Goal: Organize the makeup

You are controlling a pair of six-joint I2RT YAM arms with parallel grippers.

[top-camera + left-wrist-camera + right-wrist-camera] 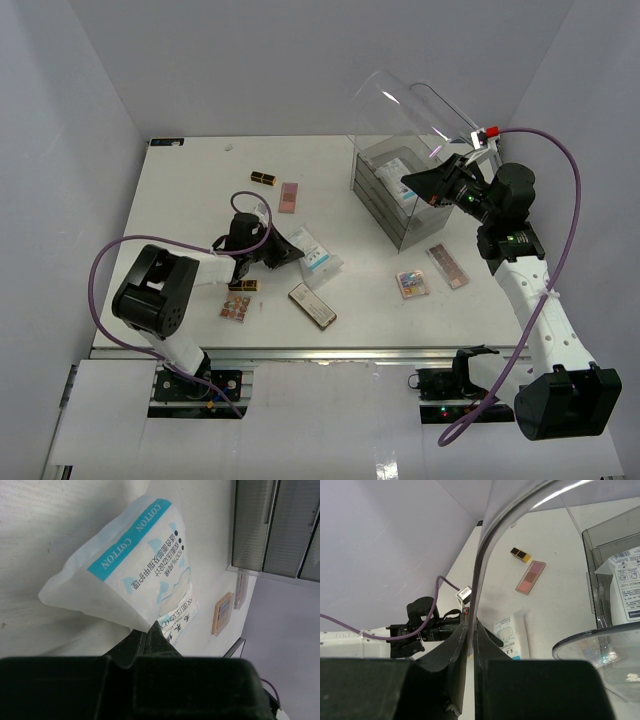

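My left gripper point(288, 252) is shut on the edge of a white cotton packet with blue print point(318, 258), which lies on the table; the left wrist view shows the packet point(135, 570) pinched between the closed fingers point(150, 635). My right gripper point(412, 186) is shut on the rim of the clear acrylic box's lid point(410, 105) and holds it tilted up; the right wrist view shows the lid edge point(482, 565) between the jaws. The open box point(372, 192) holds white packets point(627, 585). Lipsticks point(263, 177) point(242, 285), palettes point(289, 197) point(412, 283) point(448, 266) point(236, 307) and a long dark compact point(312, 305) lie loose.
White walls close in the table on the left, back and right. The left arm's purple cable point(110, 270) loops over the table's left side. The right arm's cable point(570, 190) arcs to the right of the box.
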